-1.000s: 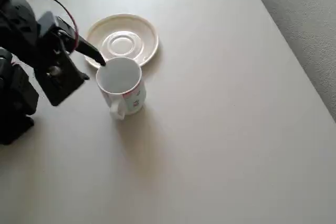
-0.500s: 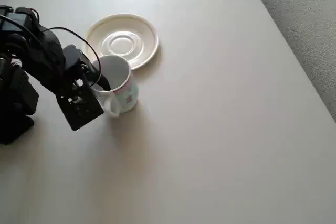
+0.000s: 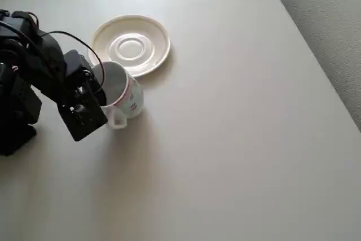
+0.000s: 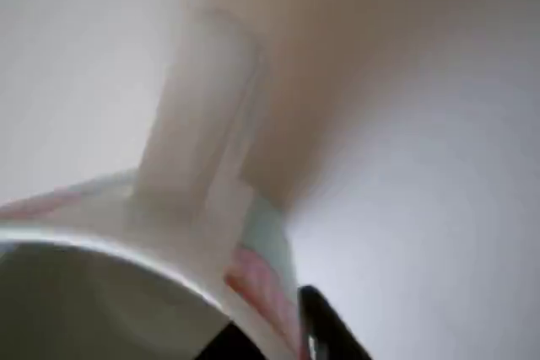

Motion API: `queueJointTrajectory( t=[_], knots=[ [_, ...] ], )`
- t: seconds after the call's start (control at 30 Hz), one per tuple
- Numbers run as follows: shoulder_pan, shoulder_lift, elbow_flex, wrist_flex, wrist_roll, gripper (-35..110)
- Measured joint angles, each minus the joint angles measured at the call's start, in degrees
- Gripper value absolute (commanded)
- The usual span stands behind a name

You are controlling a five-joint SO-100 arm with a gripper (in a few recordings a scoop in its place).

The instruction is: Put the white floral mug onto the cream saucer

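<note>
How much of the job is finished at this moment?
Done: the end effector has reached the white floral mug, one finger inside its rim. In hand: gripping the mug, which looks tilted. Left: lifting it onto the cream saucer, which holds nothing.

Your matte black, blocky jointed plastic robot arm [image 3: 39, 77] carries a thin black looping cable [image 3: 79, 40] and a boxy wrist housing [image 3: 83, 118].

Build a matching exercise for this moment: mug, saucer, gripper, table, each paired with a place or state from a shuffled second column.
Things:
1. white floral mug
2. cream saucer
3. gripper
4. table

States:
A. holds nothing, near the top of the overhead view
B. black, at the mug's rim
C. tilted, next to the saucer
D. plain pale surface under everything

Pairs: 1-C, 2-A, 3-B, 4-D
</note>
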Motion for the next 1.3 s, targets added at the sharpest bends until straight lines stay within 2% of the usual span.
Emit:
queueJointTrajectory(
  t=[0.17, 0.37, 0.57, 0.97, 1.3],
  knots=[
    [-1.32, 7.03, -4.83, 8.09, -0.35, -2],
    [-3.16, 8.0, -11.69, 11.43, 0.62, -2],
    [-10.11, 3.78, -18.72, 11.6, 2.72, -2],
    [-26.98, -8.17, -19.42, 8.61, 10.81, -2],
    [-31.82, -15.47, -19.42, 3.43, 13.45, -2]
  ],
)
